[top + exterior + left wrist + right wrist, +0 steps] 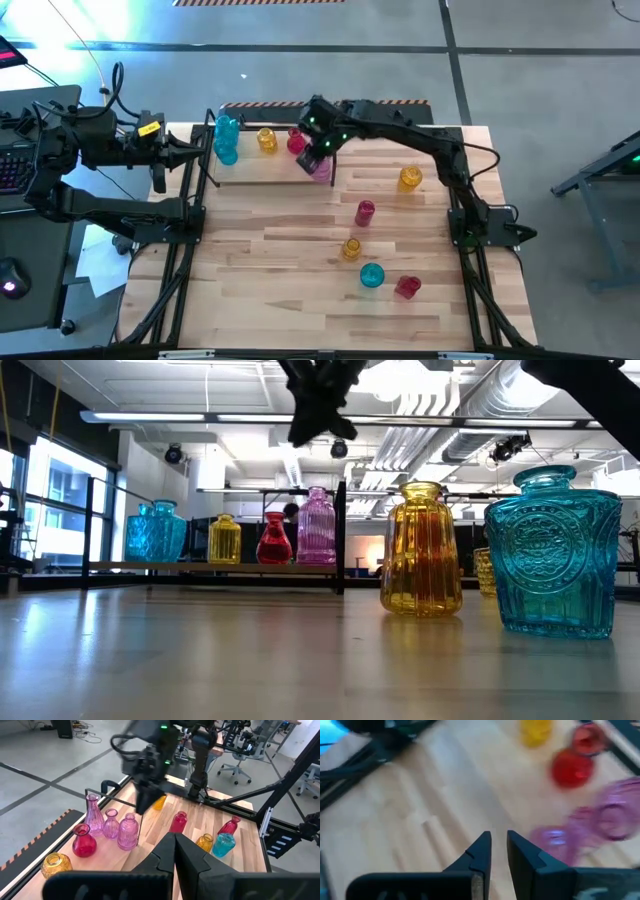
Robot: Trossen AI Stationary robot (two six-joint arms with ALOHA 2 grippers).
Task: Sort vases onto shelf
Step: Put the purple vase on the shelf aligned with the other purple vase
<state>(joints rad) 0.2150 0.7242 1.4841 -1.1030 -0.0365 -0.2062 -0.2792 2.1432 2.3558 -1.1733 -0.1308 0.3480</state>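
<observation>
Blurred and cropped areas

In the right wrist view the pink vases [600, 827] smear with blur; in the low view the cyan vase [553, 555] hides a yellow one, and the arm is cut off at the top edge.

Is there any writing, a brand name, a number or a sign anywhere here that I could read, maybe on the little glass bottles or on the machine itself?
None can be read.
The yellow tag on the left arm: it carries dark markings, too blurred to read.
The cyan vase near the low camera: an embossed round medallion, but no letters can be made out.
The striped edging beside the table: a hazard pattern only, no words.
</observation>
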